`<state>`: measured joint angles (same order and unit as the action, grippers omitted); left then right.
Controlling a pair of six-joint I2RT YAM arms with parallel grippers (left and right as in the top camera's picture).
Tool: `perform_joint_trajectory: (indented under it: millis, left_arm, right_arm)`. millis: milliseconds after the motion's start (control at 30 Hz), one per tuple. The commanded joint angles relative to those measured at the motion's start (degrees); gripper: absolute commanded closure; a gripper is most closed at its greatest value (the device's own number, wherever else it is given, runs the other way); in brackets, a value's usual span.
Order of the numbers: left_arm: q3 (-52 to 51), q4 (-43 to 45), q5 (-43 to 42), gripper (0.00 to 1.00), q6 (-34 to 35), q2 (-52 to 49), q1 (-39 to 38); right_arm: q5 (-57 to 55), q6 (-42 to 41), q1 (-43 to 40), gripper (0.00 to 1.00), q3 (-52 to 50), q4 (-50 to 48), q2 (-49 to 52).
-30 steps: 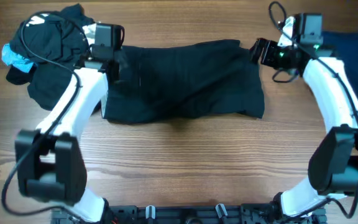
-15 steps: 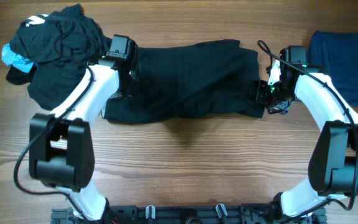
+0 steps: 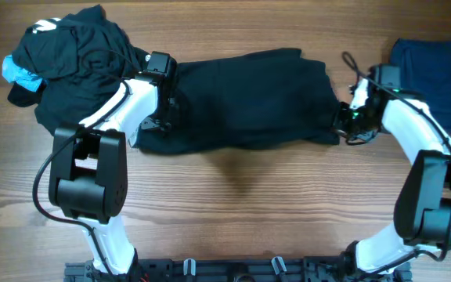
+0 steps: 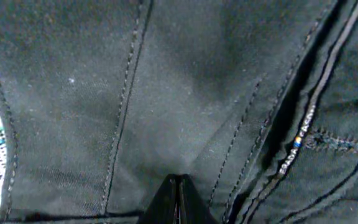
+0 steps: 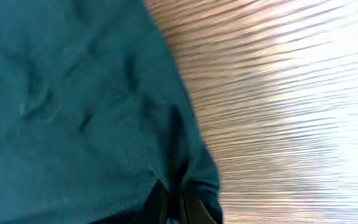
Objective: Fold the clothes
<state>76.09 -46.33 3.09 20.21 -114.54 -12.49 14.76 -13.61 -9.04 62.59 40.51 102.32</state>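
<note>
Black shorts [image 3: 241, 98] lie spread across the middle of the table, with stitched seams and a small lettered tag [image 4: 297, 146] showing in the left wrist view. My left gripper [image 3: 165, 117] is at their left end, its fingers shut together on the black cloth [image 4: 178, 182]. At the right front corner of the shorts, my right gripper [image 3: 341, 124] is shut on the fabric's edge [image 5: 174, 202], which bunches around the fingers. A heap of black clothes [image 3: 69, 55] with a light-blue piece [image 3: 14, 72] sits at the back left.
A folded dark navy garment [image 3: 437, 74] lies at the back right, close behind the right arm. Bare wooden table [image 3: 233, 204] runs along the front. The robot's base rail [image 3: 233, 270] sits at the near edge.
Both arms came in onto the ends of the shorts. The right gripper dropped from the back right corner to the front right corner. Both grippers went from open to shut on the fabric.
</note>
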Motion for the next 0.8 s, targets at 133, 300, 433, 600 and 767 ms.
perform_joint_trajectory:
  millis: [133, 300, 433, 600, 767]
  left_arm:
    - [-0.1, 0.9, 1.9, 0.96, -0.1, -2.5, 0.0]
    - [-0.1, -1.4, 1.9, 0.96, -0.1, -1.0, 0.0]
    - [-0.1, -2.6, 1.7, 0.96, -0.1, 5.5, 0.0]
    - [-0.1, -6.3, 0.2, 0.96, 3.0, 12.4, 0.5]
    - [-0.1, -7.8, -0.9, 0.96, 4.3, 12.9, 3.3]
  right_arm:
    - [-0.9, 3.3, -5.2, 0.9, -0.6, 0.1, -0.2]
    - [3.3, 3.3, -5.2, 0.5, 5.0, 5.9, -0.2]
    - [4.5, 5.3, -5.2, 0.31, 14.2, 12.9, -1.0]
    - [12.1, 12.2, -4.2, 0.22, 15.6, 14.7, -1.0]
    - [12.1, 13.4, -1.9, 0.21, 15.6, 13.7, -0.6]
